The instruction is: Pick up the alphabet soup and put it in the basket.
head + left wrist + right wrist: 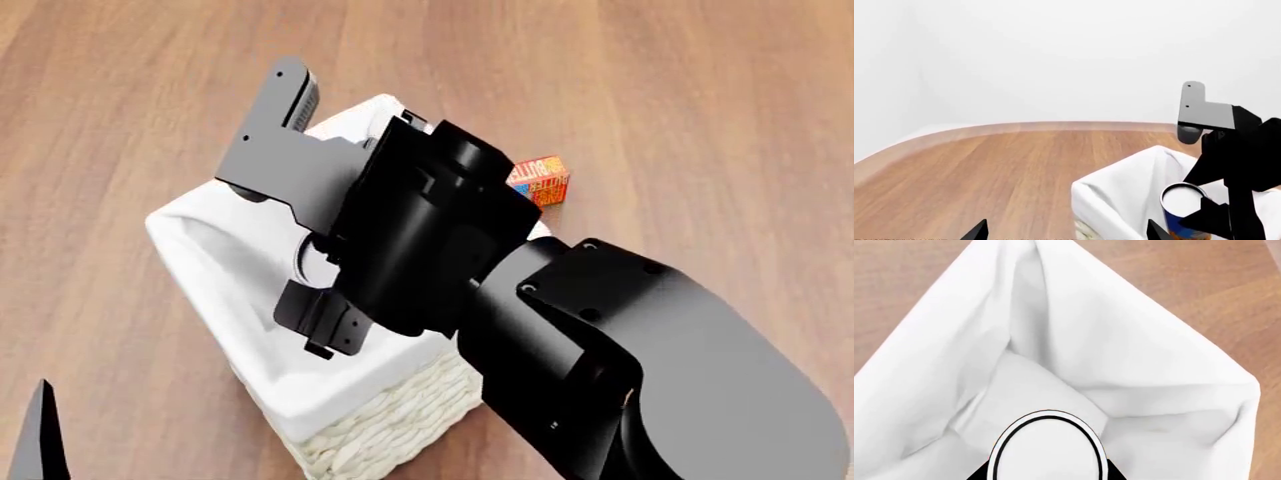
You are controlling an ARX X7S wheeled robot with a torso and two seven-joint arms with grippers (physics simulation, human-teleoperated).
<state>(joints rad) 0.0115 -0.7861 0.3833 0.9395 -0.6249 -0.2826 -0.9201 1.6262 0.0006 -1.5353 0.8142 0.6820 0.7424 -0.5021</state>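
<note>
white cloth lines the basket, and the alphabet soup hangs over its mouth, clamped in the right claw so that a release should drop it inside. the left claw shows only two dark tips set apart, holding nothing. wood-grain worktop carries the basket and a small orange-red box just behind it; pale blank walls lie beyond.

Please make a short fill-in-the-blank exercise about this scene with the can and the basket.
1. The right gripper holds the alphabet soup above the ____.
2. The basket has a cloth liner of ____ colour.
3. The small orange-red box lies on the ____, beside the basket.

Missing words: basket; white; table
</note>
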